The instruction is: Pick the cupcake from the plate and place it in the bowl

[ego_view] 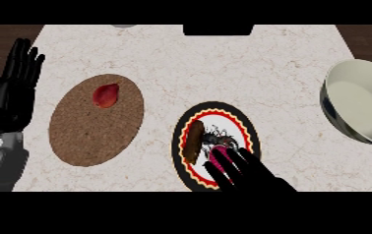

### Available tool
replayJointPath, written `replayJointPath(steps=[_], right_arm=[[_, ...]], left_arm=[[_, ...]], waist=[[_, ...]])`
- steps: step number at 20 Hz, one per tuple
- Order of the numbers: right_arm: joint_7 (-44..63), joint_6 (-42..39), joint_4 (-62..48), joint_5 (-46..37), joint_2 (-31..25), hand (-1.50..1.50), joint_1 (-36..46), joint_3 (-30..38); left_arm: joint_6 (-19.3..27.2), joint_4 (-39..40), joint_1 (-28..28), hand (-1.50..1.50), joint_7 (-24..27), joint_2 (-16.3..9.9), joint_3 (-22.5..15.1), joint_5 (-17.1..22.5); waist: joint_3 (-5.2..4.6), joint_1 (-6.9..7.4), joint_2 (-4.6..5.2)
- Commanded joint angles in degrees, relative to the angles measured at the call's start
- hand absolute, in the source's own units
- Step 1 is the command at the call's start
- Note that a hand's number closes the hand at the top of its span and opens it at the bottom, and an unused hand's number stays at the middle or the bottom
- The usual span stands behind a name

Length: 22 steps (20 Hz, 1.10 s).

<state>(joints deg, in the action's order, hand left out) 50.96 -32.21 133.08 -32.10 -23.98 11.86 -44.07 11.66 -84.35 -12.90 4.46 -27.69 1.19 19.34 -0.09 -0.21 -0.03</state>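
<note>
Nearest to us, our right hand (pixel 243 169) comes in from the lower edge and lies over the near part of the plate (pixel 251 130), a round one with a black rim and a red and yellow scalloped border. The fingers (pixel 222 171) reach onto a pink-topped thing at the plate's near middle, which we take for the cupcake (pixel 217 153); it is mostly hidden, and we cannot tell whether the fingers are curled round it or only laid over it. Just left of it on the same plate lies a long brown pastry (pixel 193 141), with a dark squiggled pattern at the plate's centre.

Further left on the pale marbled counter (pixel 218 66) sits an oval brown cork mat (pixel 94 125), and a small red piece (pixel 106 95) rests on its far half.

At the left edge our left hand (pixel 18 90) rests open, fingers straight and pointing away, holding nothing.

Far right, well apart from the plate, the cream-coloured bowl (pixel 349 100) is cut off by the picture's edge.
</note>
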Motion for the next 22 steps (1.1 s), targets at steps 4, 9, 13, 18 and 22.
replayJointPath(steps=[4, 9, 13, 18, 22], right_arm=[[1.28, -3.86, -5.24, -0.52, 6.51, -1.5, -0.42, -0.71], [-5.08, -2.69, -11.9, -3.88, 7.59, -1.5, -1.1, 1.81], [-12.28, 0.06, -18.2, -5.94, 6.34, -1.5, -2.0, 5.71], [-13.2, -1.98, -12.52, -8.2, 4.86, -1.5, -7.76, 6.08], [-24.75, 7.26, -24.32, -13.79, 4.15, -1.5, -7.53, 7.03]], left_arm=[[-3.63, 2.36, -1.58, 0.0, -0.02, 1.25, 2.95, 0.05], [-3.18, 1.8, -1.45, 0.0, 0.52, 3.51, 2.48, -3.0], [-2.6, -2.96, 0.28, 0.0, -3.04, 2.94, 3.06, -4.19], [-3.84, -0.52, -3.13, 0.0, -4.95, 3.5, 4.95, -5.53], [-7.28, -0.93, 0.1, 0.0, -3.3, 2.65, 7.57, -3.83]], waist=[[0.07, 0.13, 0.04], [0.09, 0.18, 0.05], [0.12, 0.39, 0.03], [0.1, 0.04, -0.01], [0.11, 0.29, 0.01]])
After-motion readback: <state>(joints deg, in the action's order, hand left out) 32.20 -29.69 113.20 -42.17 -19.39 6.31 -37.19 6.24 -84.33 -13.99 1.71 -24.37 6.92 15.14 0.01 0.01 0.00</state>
